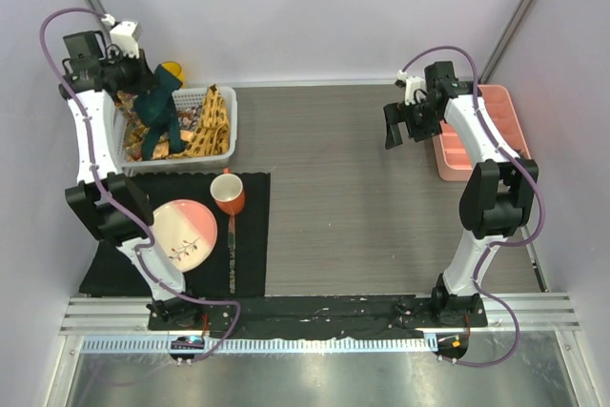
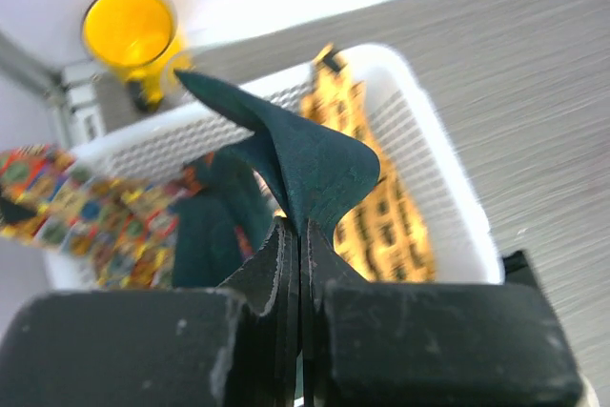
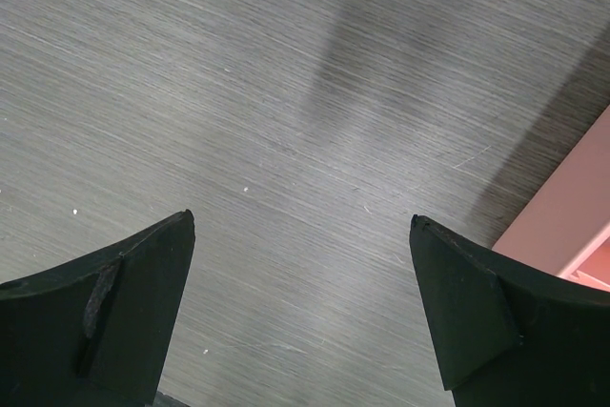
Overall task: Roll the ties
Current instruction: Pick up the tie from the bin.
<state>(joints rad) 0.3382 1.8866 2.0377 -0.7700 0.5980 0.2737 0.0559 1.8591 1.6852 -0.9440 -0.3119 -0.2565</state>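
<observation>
A dark teal tie [image 1: 156, 117] hangs from my left gripper [image 1: 139, 83], which holds it up over the white basket [image 1: 230, 131]. In the left wrist view the left gripper [image 2: 301, 235] is shut on a fold of this teal tie [image 2: 307, 164], and the rest of the tie trails down into the basket [image 2: 450, 183]. A yellow-orange patterned tie [image 2: 370, 199] lies in the basket's right half. A multicolour patterned tie [image 2: 84, 218] lies on its left. My right gripper [image 1: 400, 127] hovers open over bare table, nothing between its fingers [image 3: 143, 283].
A yellow cup [image 1: 172, 71] stands behind the basket. A black placemat [image 1: 253, 245] at the near left carries a pink plate [image 1: 181, 233], an orange mug [image 1: 227, 194] and a utensil [image 1: 232, 247]. A pink tray [image 1: 465, 154] sits at the right edge.
</observation>
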